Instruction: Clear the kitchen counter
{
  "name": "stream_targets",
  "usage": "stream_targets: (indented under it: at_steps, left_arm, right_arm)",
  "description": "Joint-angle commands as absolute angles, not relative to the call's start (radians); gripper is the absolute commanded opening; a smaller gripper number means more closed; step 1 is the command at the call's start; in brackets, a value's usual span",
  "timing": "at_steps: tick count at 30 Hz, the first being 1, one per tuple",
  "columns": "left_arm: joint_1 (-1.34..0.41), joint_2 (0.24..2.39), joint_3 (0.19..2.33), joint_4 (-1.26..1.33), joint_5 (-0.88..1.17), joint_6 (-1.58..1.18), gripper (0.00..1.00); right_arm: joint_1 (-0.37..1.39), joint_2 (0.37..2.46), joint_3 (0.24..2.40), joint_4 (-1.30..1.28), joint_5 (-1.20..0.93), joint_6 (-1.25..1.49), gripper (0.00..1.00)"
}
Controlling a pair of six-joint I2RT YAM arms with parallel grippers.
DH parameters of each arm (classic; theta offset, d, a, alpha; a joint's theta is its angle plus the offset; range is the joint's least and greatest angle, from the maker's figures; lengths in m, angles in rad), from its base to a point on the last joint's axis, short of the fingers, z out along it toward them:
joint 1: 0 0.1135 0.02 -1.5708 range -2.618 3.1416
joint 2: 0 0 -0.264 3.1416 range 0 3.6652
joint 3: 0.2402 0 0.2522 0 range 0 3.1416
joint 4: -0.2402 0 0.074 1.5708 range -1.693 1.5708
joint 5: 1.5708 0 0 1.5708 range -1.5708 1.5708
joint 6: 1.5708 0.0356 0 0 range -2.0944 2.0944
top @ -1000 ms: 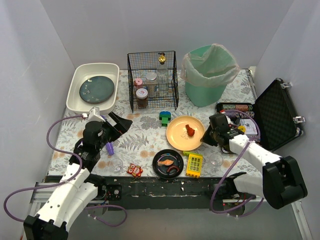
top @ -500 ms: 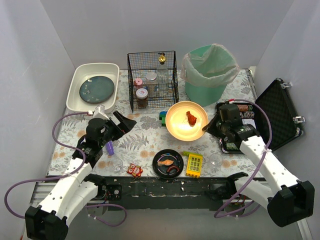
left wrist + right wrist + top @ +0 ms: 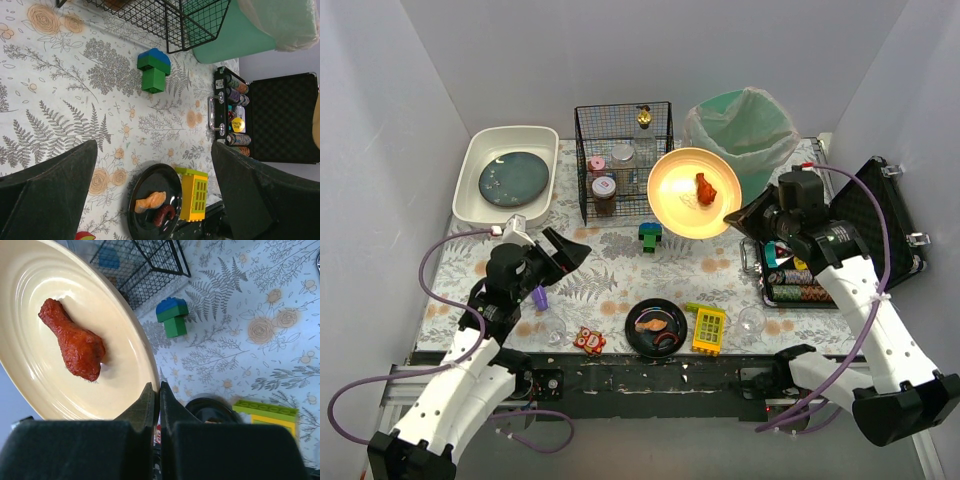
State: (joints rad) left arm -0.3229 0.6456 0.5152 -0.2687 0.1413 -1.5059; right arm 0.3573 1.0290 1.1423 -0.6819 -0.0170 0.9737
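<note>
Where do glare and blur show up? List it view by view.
Top external: the plate glows washed-out at its middle. Left wrist: the left tool's fingers are dark and soft, the kitchen counter sharp. Right wrist: a small shine on the drumstick.

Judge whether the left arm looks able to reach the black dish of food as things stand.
Probably yes: the left tool is open and empty, and only bare kitchen counter shows between it and the black dish.

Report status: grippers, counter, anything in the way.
Left gripper open, empty. Right gripper shut on round cream plate carrying red-brown drumstick, above floral-cloth kitchen counter. Black wire basket near plate.
</note>
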Motion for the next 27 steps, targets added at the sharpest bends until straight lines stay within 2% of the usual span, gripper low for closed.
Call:
stream_targets:
  at_steps: [1,12,22,27]
  left_arm:
    - [-0.325,0.612,0.503,-0.328,0.149,-1.503,0.98]
    - [-0.325,0.617,0.525,-0.347,0.158,-1.502,0.98]
    - [-0.327,0.634,0.529,-0.347,0.167,-1.502,0.98]
    - [-0.325,0.641,0.526,-0.345,0.169,-1.496,0.98]
  right_arm:
    - [0.353,1.052,1.250,-0.664,0.057,1.104,0.01]
    - [0.295,1.222,1.482,-0.701,0.313,1.193,0.01]
    - [0.144,1.414,1.658,-0.700,0.376,1.249,0.01]
    - [0.130,1.509,1.735,-0.651,0.439,1.169,0.01]
